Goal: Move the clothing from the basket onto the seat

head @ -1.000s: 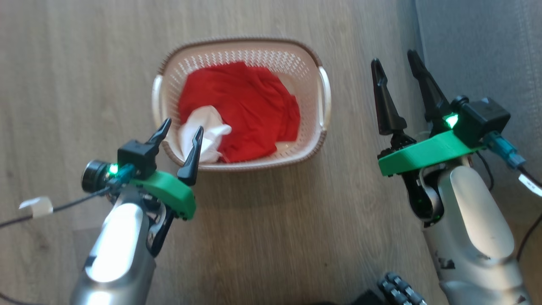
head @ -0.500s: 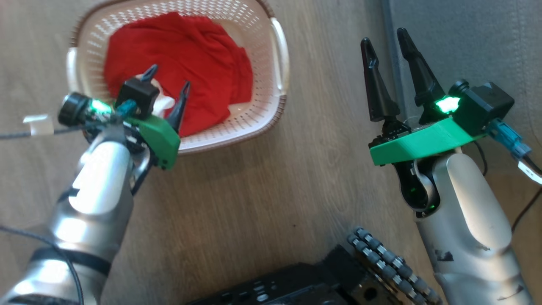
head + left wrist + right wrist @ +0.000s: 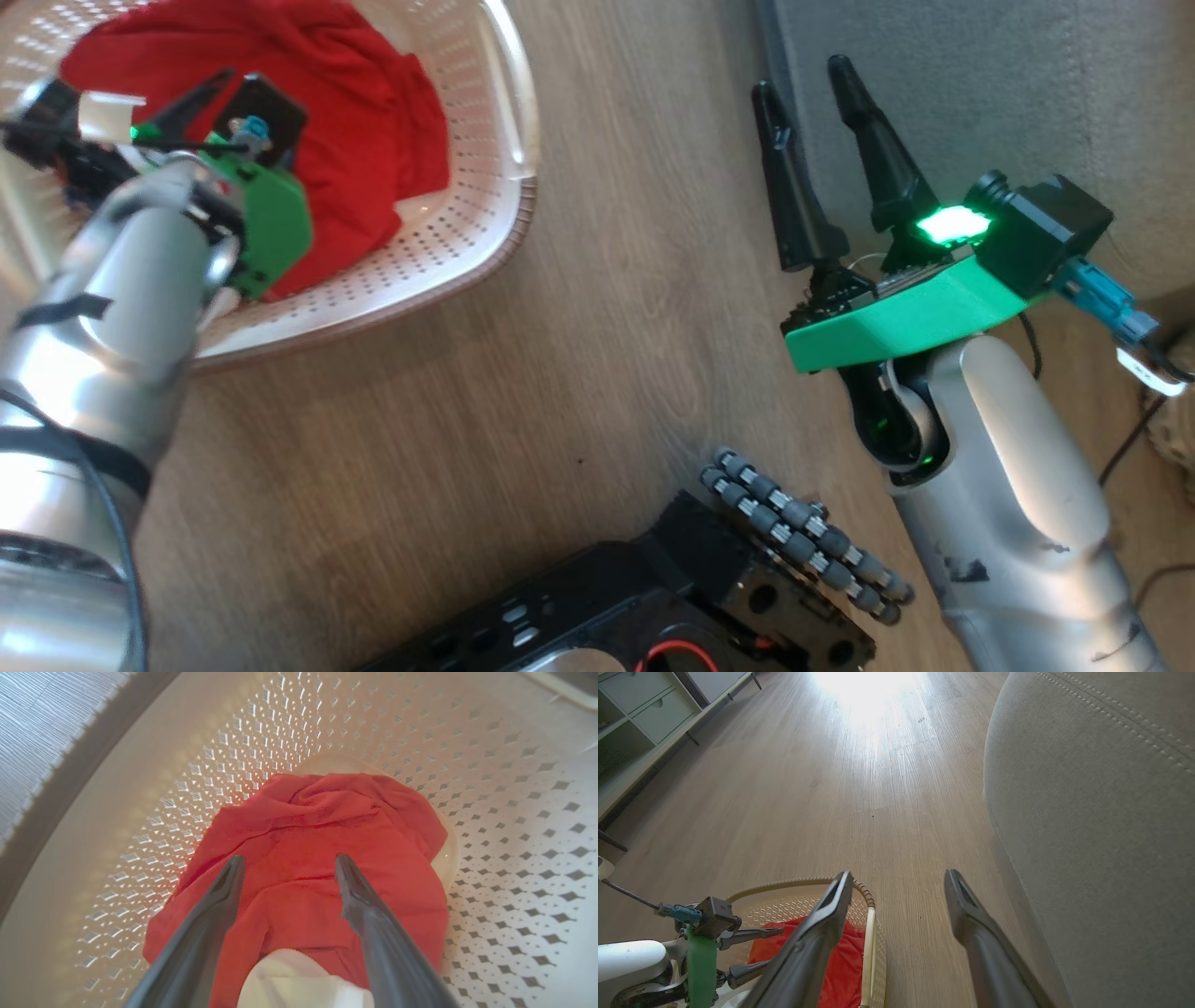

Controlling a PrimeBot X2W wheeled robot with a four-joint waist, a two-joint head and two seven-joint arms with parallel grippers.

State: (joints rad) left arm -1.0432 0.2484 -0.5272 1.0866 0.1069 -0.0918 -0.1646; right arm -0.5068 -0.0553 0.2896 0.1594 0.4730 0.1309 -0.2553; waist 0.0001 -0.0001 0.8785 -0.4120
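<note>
Inside the basket [image 3: 514, 812], the left tool [image 3: 289, 858] hangs spread above the clothing [image 3: 327, 807]. The right tool [image 3: 899, 874] stands spread beside the seat [image 3: 1111, 812].

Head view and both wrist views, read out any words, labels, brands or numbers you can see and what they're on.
Nothing here can be read.
White tag at the head view's right edge: too small and blurred to read.
White tape at the head view's upper left: no print shows.
Pale oval patch on the floor of the basket: no print shows.
</note>
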